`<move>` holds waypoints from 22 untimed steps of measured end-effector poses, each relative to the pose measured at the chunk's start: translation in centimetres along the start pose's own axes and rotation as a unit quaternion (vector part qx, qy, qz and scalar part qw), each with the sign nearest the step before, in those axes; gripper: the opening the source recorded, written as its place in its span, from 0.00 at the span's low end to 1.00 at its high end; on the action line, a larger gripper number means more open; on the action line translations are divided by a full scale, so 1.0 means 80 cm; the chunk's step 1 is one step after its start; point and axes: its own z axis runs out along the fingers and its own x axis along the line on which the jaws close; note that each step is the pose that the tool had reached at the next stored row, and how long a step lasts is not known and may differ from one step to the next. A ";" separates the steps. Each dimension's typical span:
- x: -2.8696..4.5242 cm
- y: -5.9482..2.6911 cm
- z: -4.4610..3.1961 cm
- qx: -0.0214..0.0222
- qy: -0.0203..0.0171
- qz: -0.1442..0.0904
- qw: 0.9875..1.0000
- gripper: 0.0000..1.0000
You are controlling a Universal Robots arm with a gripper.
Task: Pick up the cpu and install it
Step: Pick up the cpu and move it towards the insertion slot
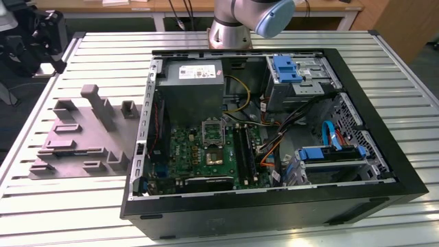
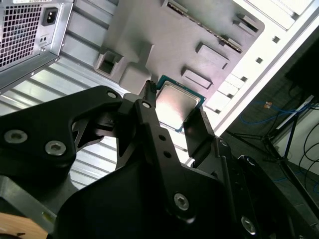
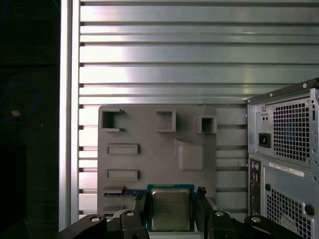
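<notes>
Second wrist view: gripper (image 2: 173, 105) clenched on the cpu (image 2: 178, 103) by opposite edges, held clear above the grey tray (image 2: 164, 35) near a bench edge; carry step by my read, so keep it level, squeeze light.

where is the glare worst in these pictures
In the first wrist view the table blows out in bright bands; in the second wrist view the cpu mirrors a pale patch on its top; in the exterior view the case is dim inside, with the table around it bright.
</notes>
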 end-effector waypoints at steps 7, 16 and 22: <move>-0.0033 0.000 0.0000 0.000 0.000 0.000 1.000 0.47; -0.0054 0.000 0.0001 0.000 0.000 0.000 1.000 0.47; -0.0068 0.000 0.0000 0.000 0.000 0.000 1.000 0.47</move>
